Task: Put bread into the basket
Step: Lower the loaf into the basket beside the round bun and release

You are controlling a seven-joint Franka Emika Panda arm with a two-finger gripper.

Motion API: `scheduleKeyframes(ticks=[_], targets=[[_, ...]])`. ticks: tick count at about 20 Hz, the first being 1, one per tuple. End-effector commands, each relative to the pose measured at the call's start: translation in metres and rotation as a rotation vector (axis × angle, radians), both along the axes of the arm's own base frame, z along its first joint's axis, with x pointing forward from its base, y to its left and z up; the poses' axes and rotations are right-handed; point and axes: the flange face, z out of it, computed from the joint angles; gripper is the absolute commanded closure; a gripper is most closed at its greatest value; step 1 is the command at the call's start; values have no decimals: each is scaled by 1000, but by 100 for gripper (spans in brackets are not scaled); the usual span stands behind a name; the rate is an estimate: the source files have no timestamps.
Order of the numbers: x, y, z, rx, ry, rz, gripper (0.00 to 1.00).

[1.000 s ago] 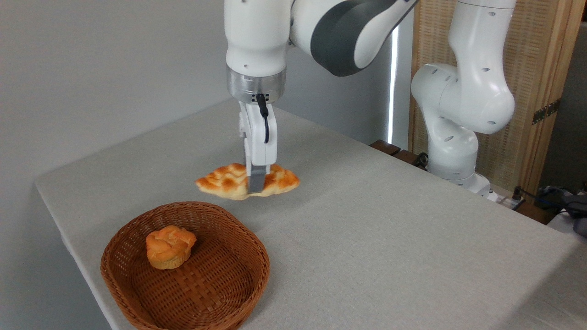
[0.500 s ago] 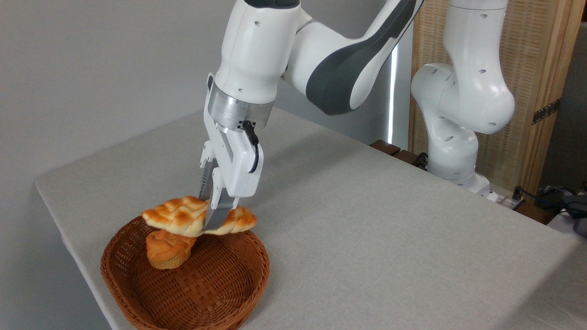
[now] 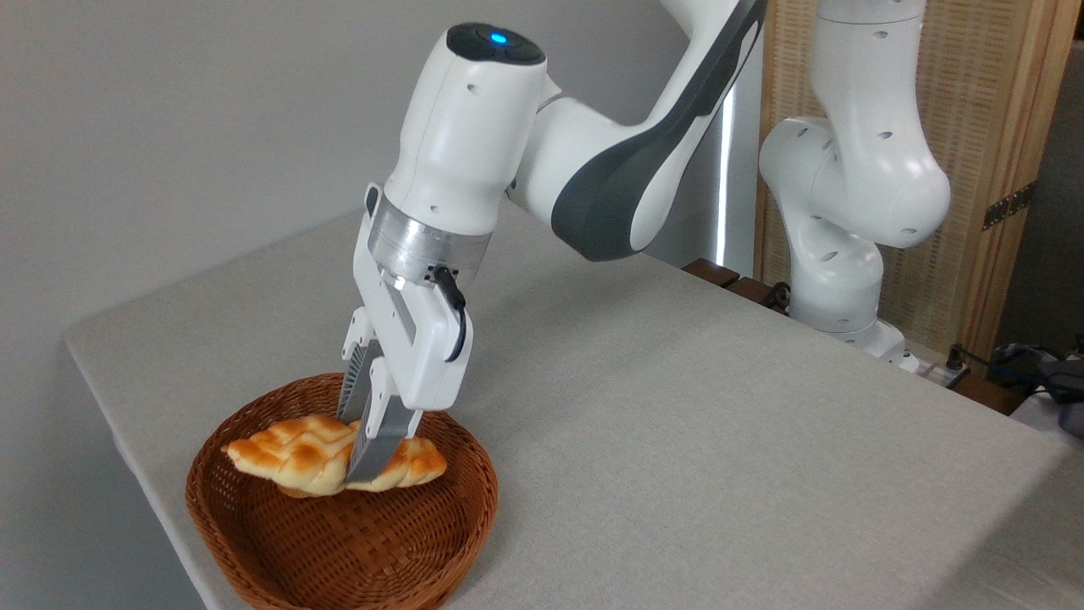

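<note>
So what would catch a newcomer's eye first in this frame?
Probably the big white arm leaning down from the upper right, its hand shut on the braided bread. The loaf is inside the brown wicker basket at the table's near left corner. Whether it rests on anything there can't be told.

Looks like a robot lab/test setup: white Franka arm (image 3: 847, 169) mounted beside a grey cloth-covered counter (image 3: 677, 440), plain grey wall (image 3: 169, 127), woven wood-framed folding screen (image 3: 999, 127), loose black cables (image 3: 1033, 368) at right.
</note>
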Motion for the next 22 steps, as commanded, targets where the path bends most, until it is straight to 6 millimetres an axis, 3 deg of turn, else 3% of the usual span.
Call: scheduleKeyframes(ticks=[1,6,13,22], targets=[[7,1,0,-5,-25,12,33],[7,2,-1,-1,-24,11,17],[7,2,-1,-3,-21,12,5],[7,2,1,-6,-22,15,0]])
